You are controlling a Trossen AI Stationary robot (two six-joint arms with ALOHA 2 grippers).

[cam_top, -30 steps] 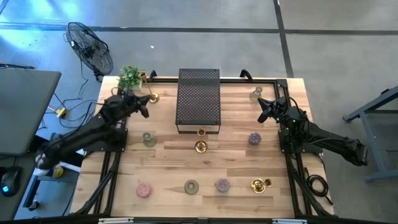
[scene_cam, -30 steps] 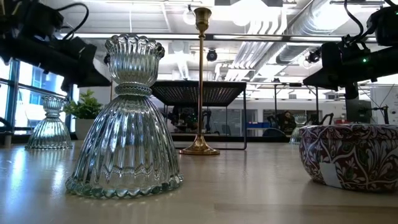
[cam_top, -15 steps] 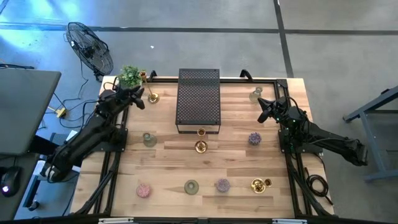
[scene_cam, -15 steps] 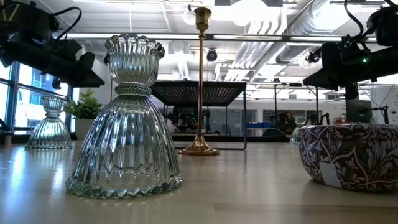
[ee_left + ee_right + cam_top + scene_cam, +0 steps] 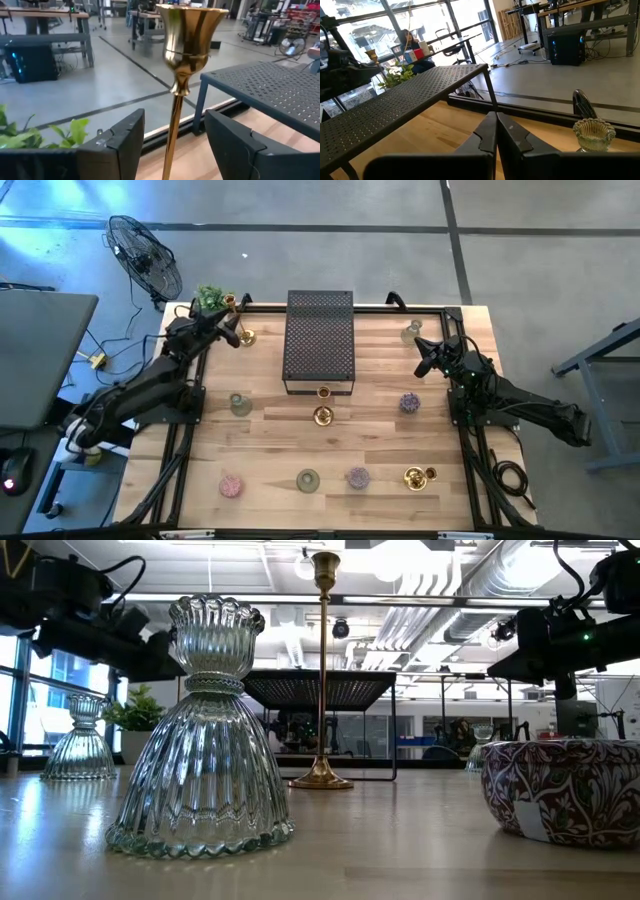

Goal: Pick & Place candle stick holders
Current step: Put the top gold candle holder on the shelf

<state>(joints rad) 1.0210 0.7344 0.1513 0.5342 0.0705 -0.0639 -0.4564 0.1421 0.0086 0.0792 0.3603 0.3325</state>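
A tall gold candlestick (image 5: pixel 187 40) stands upright on its round base at the table's far left (image 5: pixel 245 336), beside a small potted plant (image 5: pixel 209 300). My left gripper (image 5: pixel 175 145) is open, with one finger on either side of its slim stem (image 5: pixel 172 135), apart from it. My right gripper (image 5: pixel 496 132) hovers shut with nothing in it at the table's right side (image 5: pixel 424 364). Other holders stand about the table: gold ones (image 5: pixel 322 415) (image 5: pixel 418 476), glass cups (image 5: pixel 240 403) (image 5: pixel 307 479), a pink one (image 5: pixel 231 485) and purple ones (image 5: pixel 358 477) (image 5: pixel 410 402).
A big black perforated box (image 5: pixel 320 340) stands on legs at the table's far middle, just right of the left gripper. A clear glass holder (image 5: pixel 411 332) stands at the far right. A fan (image 5: pixel 145 260) stands beyond the table's far left corner.
My left gripper has moved toward the table's far edge and swung in toward the tall gold candlestick, so that its fingers now stand around the stem. My right arm has kept still.
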